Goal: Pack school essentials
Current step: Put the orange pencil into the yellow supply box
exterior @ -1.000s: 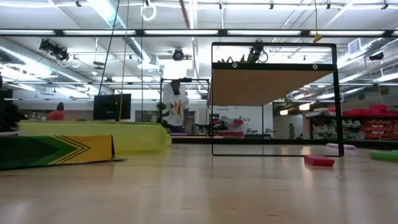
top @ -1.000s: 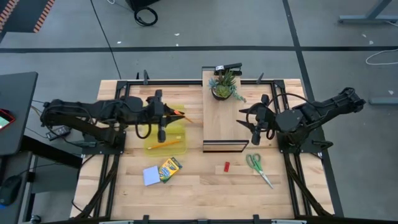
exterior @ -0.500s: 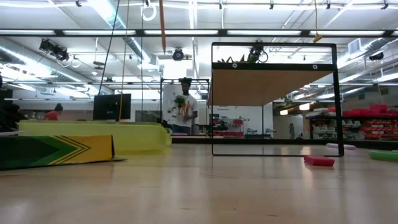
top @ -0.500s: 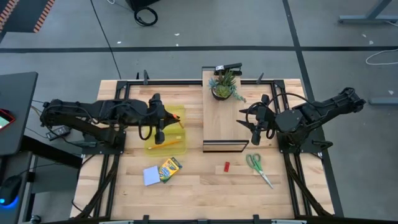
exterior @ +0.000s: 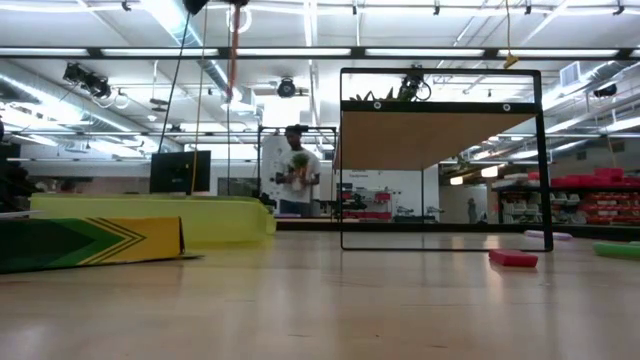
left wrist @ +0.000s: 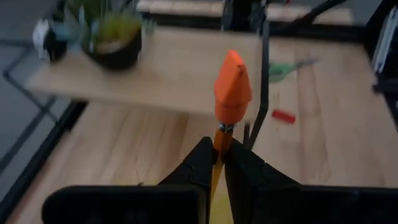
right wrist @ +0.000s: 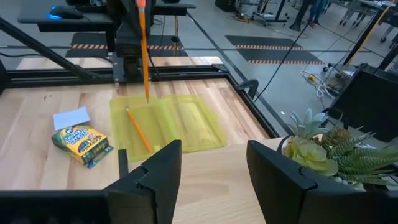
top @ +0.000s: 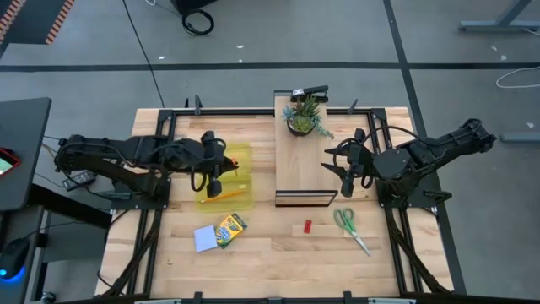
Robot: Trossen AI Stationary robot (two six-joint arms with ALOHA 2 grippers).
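My left gripper (top: 218, 166) hovers over the yellow translucent case (top: 228, 179), shut on an orange pencil (right wrist: 143, 56) with an orange eraser cap (left wrist: 232, 87). A second pencil (right wrist: 138, 130) lies inside the case. My right gripper (top: 346, 173) hangs open in the air beside the raised wooden shelf (top: 304, 165), with nothing between its fingers. On the near part of the table lie the crayon box (top: 229, 228), the pale blue notepad (top: 205, 238), the red block (top: 308, 226) and the green-handled scissors (top: 352, 230). My left gripper pinches the pencil's shaft (left wrist: 219, 142) between its two fingers, just below the eraser cap. The fingers reach it from the table's left, slanting down, and lie across it. The pencil stands upright, cap up, and its tip (right wrist: 147, 98) hangs clear above the case.
A potted plant (top: 305, 116) stands on the far end of the wooden shelf. A black frame (top: 371, 160) runs round the table's edges. In the low view a person (exterior: 297, 180) moves about in the room far behind the table.
My left gripper has tipped downward over the yellow case while staying shut. The pencil has swung from slanting toward the table's right to standing upright, cap up and tip down above the case.
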